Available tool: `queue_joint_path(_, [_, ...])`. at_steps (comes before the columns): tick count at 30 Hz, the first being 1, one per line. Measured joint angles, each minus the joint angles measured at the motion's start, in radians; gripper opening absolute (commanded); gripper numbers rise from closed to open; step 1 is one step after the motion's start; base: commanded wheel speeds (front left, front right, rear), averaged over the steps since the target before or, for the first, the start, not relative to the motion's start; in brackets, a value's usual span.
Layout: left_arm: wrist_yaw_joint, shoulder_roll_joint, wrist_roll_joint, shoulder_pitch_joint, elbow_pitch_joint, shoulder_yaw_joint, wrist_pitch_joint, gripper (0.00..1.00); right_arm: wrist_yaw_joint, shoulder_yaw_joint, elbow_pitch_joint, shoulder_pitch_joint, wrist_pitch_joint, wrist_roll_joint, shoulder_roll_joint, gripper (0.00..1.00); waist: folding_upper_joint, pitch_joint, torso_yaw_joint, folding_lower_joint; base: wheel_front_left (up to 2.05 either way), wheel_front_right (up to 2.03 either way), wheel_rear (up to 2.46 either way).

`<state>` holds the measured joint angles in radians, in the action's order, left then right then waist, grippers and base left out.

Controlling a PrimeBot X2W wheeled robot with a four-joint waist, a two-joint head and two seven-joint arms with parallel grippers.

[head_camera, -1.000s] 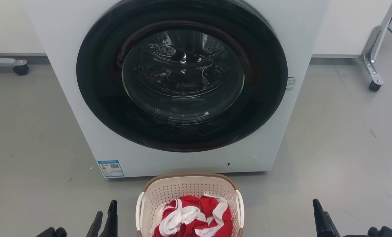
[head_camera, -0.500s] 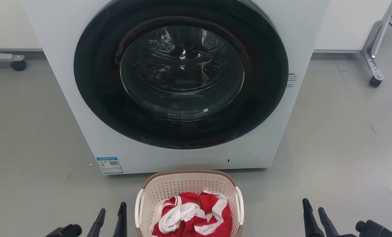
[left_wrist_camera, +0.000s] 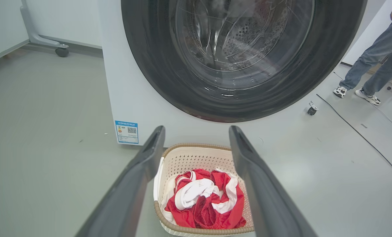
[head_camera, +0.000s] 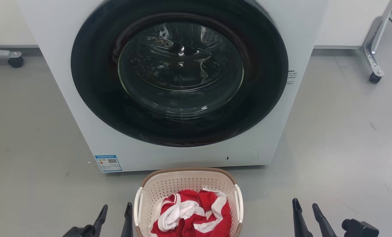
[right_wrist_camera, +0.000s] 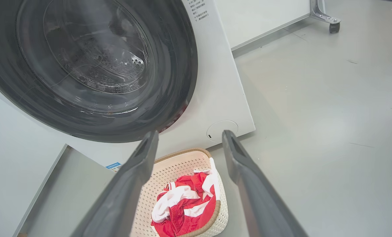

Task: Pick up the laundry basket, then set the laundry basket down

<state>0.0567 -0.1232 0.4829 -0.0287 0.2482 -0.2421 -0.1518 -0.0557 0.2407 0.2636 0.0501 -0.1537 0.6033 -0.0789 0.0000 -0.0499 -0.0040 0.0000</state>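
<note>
The laundry basket (head_camera: pixel 186 182), cream and perforated with a brown rim and white side handles, stands on the grey floor just in front of the washer, holding red and white clothes (head_camera: pixel 191 214). My left gripper (head_camera: pixel 116 210) is open beside the basket's left handle, apart from it. My right gripper (head_camera: pixel 304 205) is open well to the right of the basket. In the left wrist view the basket (left_wrist_camera: pixel 196 158) lies below and between my open fingers (left_wrist_camera: pixel 149 154). The right wrist view has the basket (right_wrist_camera: pixel 179 168) low between its own spread fingers (right_wrist_camera: pixel 235 154).
A white front-loading washer (head_camera: pixel 179 75) with a big dark round door stands close behind the basket. Wheeled metal frame legs sit at the far left (head_camera: pixel 14 61) and far right (head_camera: pixel 375 77). A person's legs (left_wrist_camera: pixel 370 65) stand beyond the washer's right side.
Both grippers have moved inward toward the basket, the left one now close to its left handle. The camera has tilted slightly, so the washer and basket sit a little higher in the picture.
</note>
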Motion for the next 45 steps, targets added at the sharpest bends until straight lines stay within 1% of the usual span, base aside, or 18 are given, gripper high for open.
queue_joint_path(1, [0.006,0.0,-0.013,0.0,0.0,-0.002,-0.003,1.0,-0.007,0.005,-0.001,0.0,-0.004,-0.015,0.0,1.0,0.0,0.0,0.0,0.0,0.0,0.0,0.0])
queue_joint_path(20, [0.05,0.002,-0.303,0.017,-0.007,-0.03,-0.074,1.0,-0.051,0.08,-0.017,-0.007,-0.073,-0.286,-0.002,1.0,0.0,0.005,-0.002,0.0,0.0,0.0,0.0])
queue_joint_path(26, [0.067,0.014,-0.365,0.029,-0.011,-0.029,-0.098,1.0,-0.067,0.101,-0.023,-0.021,-0.095,-0.365,-0.003,1.0,0.0,0.007,-0.002,0.0,0.0,0.0,0.0])
queue_joint_path(45, [0.068,0.037,-0.311,0.056,-0.011,0.008,-0.098,1.0,-0.068,0.067,-0.028,-0.03,-0.095,-0.366,0.0,1.0,0.0,0.005,-0.004,0.0,0.0,0.0,0.0])
